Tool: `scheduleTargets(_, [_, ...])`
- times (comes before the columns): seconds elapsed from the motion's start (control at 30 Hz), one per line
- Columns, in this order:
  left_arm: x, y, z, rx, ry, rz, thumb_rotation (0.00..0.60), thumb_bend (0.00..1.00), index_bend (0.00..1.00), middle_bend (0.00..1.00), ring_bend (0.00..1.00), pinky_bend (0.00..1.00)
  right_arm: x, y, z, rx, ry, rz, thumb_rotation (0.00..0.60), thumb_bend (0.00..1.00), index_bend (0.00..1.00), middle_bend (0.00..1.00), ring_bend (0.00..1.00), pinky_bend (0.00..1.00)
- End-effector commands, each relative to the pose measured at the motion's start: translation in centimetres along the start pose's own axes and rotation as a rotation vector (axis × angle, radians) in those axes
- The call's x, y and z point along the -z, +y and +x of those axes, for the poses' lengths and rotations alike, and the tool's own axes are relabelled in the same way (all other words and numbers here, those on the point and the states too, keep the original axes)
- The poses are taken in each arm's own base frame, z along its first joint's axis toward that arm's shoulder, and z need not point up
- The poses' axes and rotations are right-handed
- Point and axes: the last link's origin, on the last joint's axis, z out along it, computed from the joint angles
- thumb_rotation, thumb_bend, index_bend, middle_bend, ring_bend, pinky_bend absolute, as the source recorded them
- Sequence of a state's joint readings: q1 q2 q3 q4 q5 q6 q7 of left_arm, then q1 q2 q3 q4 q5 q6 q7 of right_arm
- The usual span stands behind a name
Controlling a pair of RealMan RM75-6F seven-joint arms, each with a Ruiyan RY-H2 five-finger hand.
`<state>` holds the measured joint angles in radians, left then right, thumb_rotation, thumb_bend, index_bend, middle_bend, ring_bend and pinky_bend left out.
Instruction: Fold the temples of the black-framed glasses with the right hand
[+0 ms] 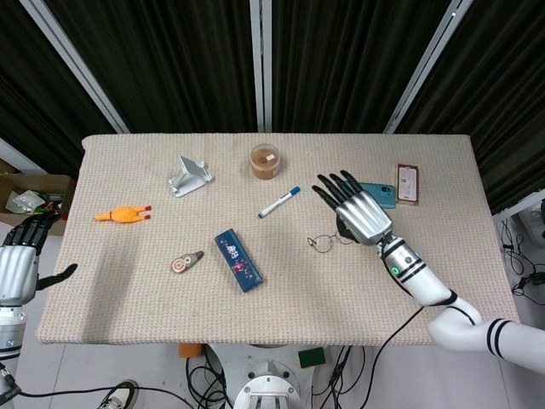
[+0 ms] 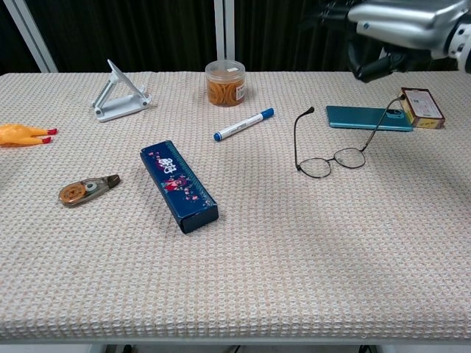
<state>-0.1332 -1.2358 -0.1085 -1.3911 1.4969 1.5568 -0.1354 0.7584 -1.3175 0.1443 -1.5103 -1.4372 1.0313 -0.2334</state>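
Note:
The thin black-framed glasses [image 2: 319, 168] lie lens-side down on the cloth right of centre. Both temples are unfolded and stick upward. In the head view the glasses [image 1: 322, 244] show just left of my right wrist. My right hand [image 1: 358, 211] hangs above them with its fingers spread and nothing in it. The chest view puts the right hand [image 2: 394, 26] high at the top right, well clear of the frame. Off the table's left edge is my left hand [image 1: 19, 264], empty with the thumb apart.
A teal phone [image 2: 364, 118] and a small box [image 2: 421, 107] lie behind the glasses. Left of them are a blue marker [image 2: 243, 124], a rubber-band jar [image 2: 225, 83] and a blue pencil case [image 2: 179, 185]. Further left are a phone stand [image 1: 189, 176], a rubber chicken [image 1: 123, 214] and a correction tape [image 1: 184, 262].

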Motion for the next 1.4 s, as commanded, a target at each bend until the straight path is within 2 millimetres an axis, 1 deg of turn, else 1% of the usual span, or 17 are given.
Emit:
scheduleTargets(0.03, [0.1, 0.0, 0.0, 0.001, 0.000, 0.000, 0.600, 0.01, 0.17, 0.15, 0.14, 0.23, 4.8, 1.2, 2.2, -0.009, 0.181, -0.040, 0.479, 0.85, 0.00, 0.00, 0.00, 0.00])
scheduleTargets(0.1, [0.1, 0.0, -0.1, 0.002, 0.000, -0.001, 0.600, 0.02, 0.17, 0.15, 0.14, 0.23, 6.9, 2.1, 2.1, -0.005, 0.183, -0.098, 0.481, 0.56, 0.00, 0.00, 0.00, 0.00])
scheduleTargets(0.17, [0.1, 0.1, -0.2, 0.003, -0.003, -0.004, 0.600, 0.02, 0.17, 0.15, 0.14, 0.23, 9.2, 3.3, 1.8, -0.002, 0.154, -0.190, 0.481, 0.20, 0.00, 0.00, 0.00, 0.00])
scheduleTargets(0.23, [0.1, 0.2, -0.3, 0.003, -0.007, -0.007, 0.600, 0.01, 0.17, 0.15, 0.14, 0.23, 11.1, 4.3, 1.5, 0.002, 0.132, -0.273, 0.480, 0.05, 0.00, 0.00, 0.00, 0.00])
scheduleTargets(0.3, [0.2, 0.3, -0.5, 0.004, -0.012, -0.011, 0.600, 0.01, 0.17, 0.15, 0.14, 0.23, 13.0, 5.6, 0.8, 0.014, 0.097, -0.363, 0.481, 0.02, 0.00, 0.01, 0.00, 0.01])
scheduleTargets(0.33, [0.2, 0.3, -0.6, 0.004, -0.015, -0.013, 0.600, 0.01, 0.17, 0.15, 0.14, 0.23, 13.9, 6.2, 0.5, 0.021, 0.078, -0.412, 0.481, 0.02, 0.00, 0.05, 0.04, 0.09])
scheduleTargets(0.37, [0.2, 0.4, -0.6, 0.004, -0.016, -0.015, 0.600, 0.01, 0.17, 0.15, 0.14, 0.23, 14.5, 6.6, 0.2, 0.019, 0.069, -0.444, 0.481, 0.04, 0.00, 0.22, 0.20, 0.29])
scheduleTargets(0.4, [0.3, 0.4, -0.7, 0.004, -0.016, -0.017, 0.600, 0.01, 0.17, 0.15, 0.14, 0.23, 15.3, 6.8, -0.5, -0.006, 0.036, -0.476, 0.484, 0.06, 0.00, 0.36, 0.33, 0.43])
scheduleTargets(0.43, [0.3, 0.5, -0.7, 0.005, -0.016, -0.018, 0.600, 0.01, 0.17, 0.15, 0.14, 0.23, 15.9, 6.9, -1.2, -0.036, -0.005, -0.494, 0.493, 0.13, 0.00, 0.57, 0.53, 0.63])
scheduleTargets(0.47, [0.3, 0.5, -0.7, 0.005, -0.016, -0.018, 0.600, 0.01, 0.17, 0.15, 0.14, 0.23, 16.5, 7.0, -1.8, -0.061, -0.046, -0.507, 0.503, 0.27, 0.00, 0.74, 0.69, 0.77])
scheduleTargets(0.5, [0.4, 0.6, -0.8, 0.005, -0.016, -0.019, 0.600, 0.02, 0.17, 0.15, 0.14, 0.23, 17.0, 7.2, -2.5, -0.079, -0.095, -0.516, 0.517, 0.38, 0.00, 0.79, 0.75, 0.81])
scheduleTargets(0.57, [0.4, 0.7, -0.8, 0.005, -0.017, -0.020, 0.600, 0.02, 0.17, 0.15, 0.14, 0.23, 17.5, 7.4, -3.7, -0.082, -0.157, -0.518, 0.567, 0.73, 0.00, 0.87, 0.82, 0.88])
scheduleTargets(0.6, [0.5, 0.7, -0.9, 0.005, -0.018, -0.021, 0.600, 0.02, 0.17, 0.15, 0.14, 0.23, 17.6, 7.3, -4.4, -0.084, -0.180, -0.512, 0.590, 0.86, 0.00, 0.89, 0.84, 0.90])
scheduleTargets(0.67, [0.5, 0.8, -1.0, 0.005, -0.020, -0.022, 0.600, 0.01, 0.17, 0.15, 0.14, 0.23, 17.5, 7.1, -5.5, -0.099, -0.188, -0.497, 0.599, 0.98, 0.00, 0.90, 0.86, 0.91])
scheduleTargets(0.8, [0.5, 1.0, -1.0, 0.002, -0.022, -0.026, 0.600, 0.01, 0.17, 0.15, 0.14, 0.23, 16.3, 6.7, -7.3, -0.120, -0.176, -0.457, 0.600, 1.00, 0.00, 0.92, 0.88, 0.92])
scheduleTargets(1.0, [0.4, 0.8, -1.0, 0.000, -0.020, -0.018, 0.600, 0.02, 0.17, 0.15, 0.14, 0.23, 13.3, 6.1, -9.3, -0.133, -0.192, -0.416, 0.600, 1.00, 0.00, 0.92, 0.88, 0.93])
scheduleTargets(1.4, [0.3, 0.3, -0.8, -0.001, -0.021, -0.007, 0.600, 0.02, 0.17, 0.15, 0.14, 0.23, 8.8, 4.5, -9.8, -0.131, -0.173, -0.350, 0.600, 1.00, 0.00, 0.92, 0.87, 0.93])
